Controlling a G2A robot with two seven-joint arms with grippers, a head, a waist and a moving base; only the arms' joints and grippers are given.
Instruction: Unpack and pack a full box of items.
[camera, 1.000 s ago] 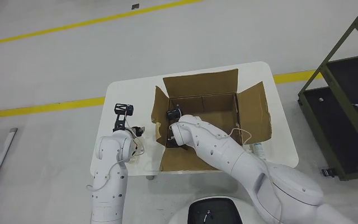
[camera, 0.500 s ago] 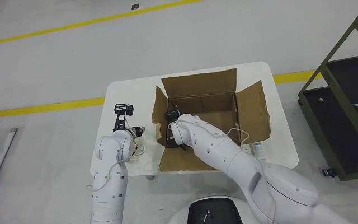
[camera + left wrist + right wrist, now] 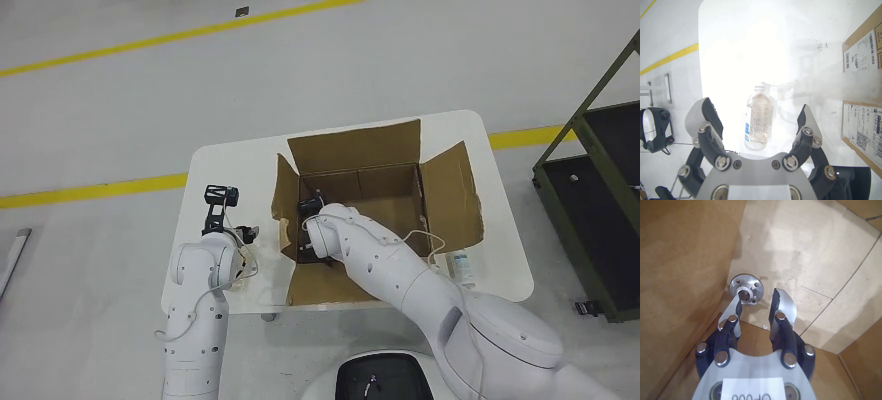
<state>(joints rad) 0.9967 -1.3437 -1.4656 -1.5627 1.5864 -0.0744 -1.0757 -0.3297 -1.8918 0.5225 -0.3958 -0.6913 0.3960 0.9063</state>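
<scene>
Our right gripper (image 3: 757, 296) hung spread inside the box (image 3: 355, 152). The metal flange (image 3: 746, 291) lay flat in a floor corner, just beyond it. Our left gripper (image 3: 755, 106), spread too, hung over a bottle (image 3: 758, 121).

Open cardboard box (image 3: 360, 150); metal flange (image 3: 753, 288) flat in corner; clear bottle (image 3: 758, 121) outside.

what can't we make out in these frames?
- Top view: box floor under the right arm.
- Right wrist view: flange rim behind a finger of the right tool; contact unclear.
- Left wrist view: bottle neck, washed out by glare on the table.
</scene>
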